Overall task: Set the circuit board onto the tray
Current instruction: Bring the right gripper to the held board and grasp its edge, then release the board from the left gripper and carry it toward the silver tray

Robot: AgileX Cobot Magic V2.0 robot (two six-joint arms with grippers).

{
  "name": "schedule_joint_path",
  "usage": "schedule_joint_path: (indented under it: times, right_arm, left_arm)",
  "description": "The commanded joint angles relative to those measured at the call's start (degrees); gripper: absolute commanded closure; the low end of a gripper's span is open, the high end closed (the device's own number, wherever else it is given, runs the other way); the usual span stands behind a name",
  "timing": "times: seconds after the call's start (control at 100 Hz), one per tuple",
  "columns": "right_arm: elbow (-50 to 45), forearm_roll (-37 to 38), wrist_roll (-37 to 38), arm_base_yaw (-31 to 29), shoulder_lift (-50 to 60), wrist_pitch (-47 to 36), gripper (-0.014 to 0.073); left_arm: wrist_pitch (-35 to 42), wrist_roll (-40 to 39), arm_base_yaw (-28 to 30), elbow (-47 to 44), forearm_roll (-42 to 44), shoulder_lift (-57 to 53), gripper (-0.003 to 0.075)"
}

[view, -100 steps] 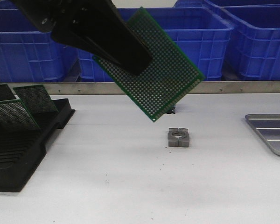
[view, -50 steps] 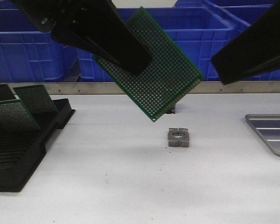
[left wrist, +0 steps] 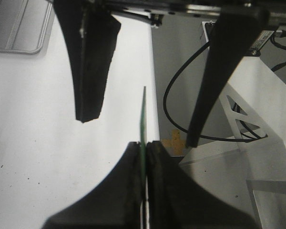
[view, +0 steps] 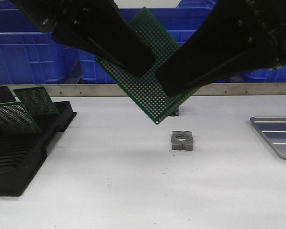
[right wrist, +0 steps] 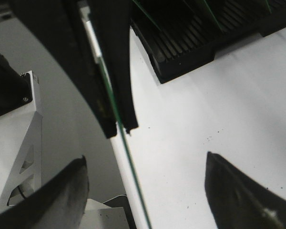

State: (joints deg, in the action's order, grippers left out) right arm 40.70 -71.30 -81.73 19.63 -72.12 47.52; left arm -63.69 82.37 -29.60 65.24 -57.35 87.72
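Observation:
The green perforated circuit board (view: pixel 144 97) hangs tilted in mid-air above the table. My left gripper (view: pixel 140 64) is shut on its upper part; in the left wrist view (left wrist: pixel 145 145) the board (left wrist: pixel 144 114) shows edge-on between the closed fingers. My right gripper (view: pixel 174 88) reaches in from the upper right, open. Its fingers (right wrist: pixel 62 200) stand apart on either side of the board's edge (right wrist: pixel 128 162), not touching it. The grey metal tray (view: pixel 276 138) lies on the table at the far right, with nothing on it in view.
A black slotted rack (view: pixel 24 152) with several green boards stands at the left. A small grey metal block (view: pixel 182 140) sits mid-table under the board. Blue crates (view: pixel 28 47) line the back behind a metal rail.
My right gripper has come in from the upper right and now straddles the board's lower right part. The left gripper and the board have not moved.

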Motion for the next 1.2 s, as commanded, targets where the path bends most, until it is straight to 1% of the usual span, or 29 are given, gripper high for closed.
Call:
schedule_joint_path:
  times: [0.0, 0.08, 0.2, 0.27, 0.31, 0.37, 0.42, 0.49, 0.56, 0.61, 0.63, 0.68, 0.75, 0.82, 0.9, 1.08, 1.19]
  right_arm:
    - [2.2, -4.21, -0.73, 0.14, 0.18, 0.32, 0.0137]
    - [2.2, -4.33, -0.73, 0.14, -0.04, 0.46, 0.0265]
    - [2.2, -4.33, -0.73, 0.14, -0.11, 1.72, 0.0506]
    - [2.2, -4.33, -0.73, 0.14, -0.11, 2.25, 0.062]
    - [2.2, -4.33, -0.73, 0.14, -0.11, 2.25, 0.0666]
    - [2.2, -4.33, -0.73, 0.14, -0.11, 2.3, 0.0657]
    - [2.2, -4.33, -0.73, 0.14, -0.11, 2.5, 0.0661]
    - [2.2, -4.33, -0.73, 0.14, -0.11, 2.8, 0.0661]
    - [2.2, -4.33, -0.73, 0.14, -0.11, 3.01, 0.0661]
    - [2.2, -4.33, -0.73, 0.14, -0.11, 3.6, 0.0661]
    - [2.2, -4.33, -0.73, 0.14, -0.11, 3.97, 0.0661]
    - [2.2, -4.27, -0.68, 0.14, -0.11, 5.05, 0.0661]
    - [2.2, -4.21, -0.5, 0.14, -0.11, 7.14, 0.0661]
    - [2.2, -3.1, 1.1, 0.14, -0.11, 9.33, 0.0661]
    - [2.2, 0.73, 5.8, 0.14, -0.11, 9.96, 0.0661]
    - [2.2, 12.68, 15.49, -1.29, -0.11, 8.45, 0.0661]
    - [2.2, 16.41, 19.1, -3.89, -0.11, 6.08, 0.0661]
  left_arm:
    - [-0.45, -0.59, -0.43, 1.73, -4.22, -2.22, 0.0737]
    - [-0.45, -0.59, -0.43, 1.73, -4.22, -2.22, 0.0737]
    - [-0.17, -0.59, -0.43, 1.95, -4.22, -2.22, 0.0737]
    - [-0.17, -0.59, -0.43, 1.95, -4.22, -2.22, 0.0736]
    - [-0.05, -0.59, -0.43, 1.95, -4.22, -2.22, 0.0736]
    - [-0.05, -0.59, -0.43, 1.95, -4.35, -2.22, 0.0734]
    - [0.07, -0.59, -0.43, 1.95, -4.45, -2.22, 0.0717]
    - [0.07, -0.59, -0.43, 1.95, -4.45, -2.22, 0.0652]
    - [0.07, -0.59, -0.43, 1.95, -4.45, -2.22, 0.0537]
    - [0.07, -0.59, -0.43, 1.95, -4.45, -2.22, 0.0423]
    - [0.07, -0.59, -0.43, 1.95, -4.45, -2.22, 0.0395]
    - [0.07, -0.59, -0.43, 1.95, -4.45, -2.22, 0.0297]
    - [0.07, -0.59, -0.43, 1.95, -4.82, -2.22, 0.0224]
    - [0.26, -0.59, -0.43, 1.95, -5.49, -2.22, 0.0213]
    - [1.37, -0.59, -0.43, 1.95, -5.92, -2.22, 0.0214]
    - [2.92, -0.59, -0.43, 1.95, -5.92, -2.22, 0.0214]
    - [2.92, -0.59, -0.43, 1.95, -5.92, -2.22, 0.0214]
